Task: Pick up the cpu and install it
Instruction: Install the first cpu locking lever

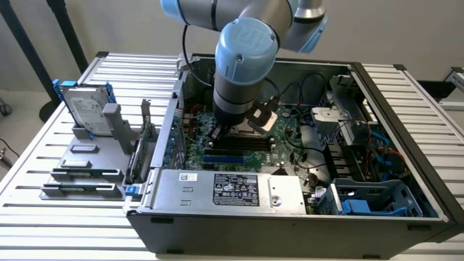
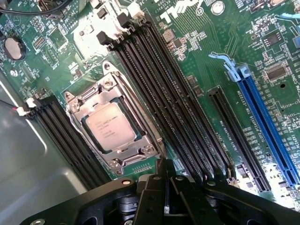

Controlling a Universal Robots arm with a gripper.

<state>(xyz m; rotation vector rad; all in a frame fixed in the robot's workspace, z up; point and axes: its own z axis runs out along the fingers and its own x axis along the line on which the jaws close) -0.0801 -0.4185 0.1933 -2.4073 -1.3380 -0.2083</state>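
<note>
1. The cpu [image 2: 111,126] lay flat in its socket [image 2: 112,124] on the green board [image 2: 197,70], beside the long black slots [image 2: 164,93].
2. The gripper [image 2: 165,171] hung just past the socket's corner, squeezed shut and holding nothing.

One cpu [image 2: 111,126], seated in one metal socket frame [image 2: 123,154]. Eight black memory slots [image 2: 164,93] on one green motherboard [image 2: 197,42]. One blue expansion slot [image 2: 267,126], one black expansion slot [image 2: 236,136] beside it. One round coin battery [image 2: 12,48]. Outside, one computer case [image 1: 290,228], one grey power supply [image 1: 232,190], one hard drive [image 1: 86,111] in its blue bracket. Perhaps three small parts on the grey holder [image 1: 81,174], hard to count. One robot arm [image 1: 243,60].
</note>
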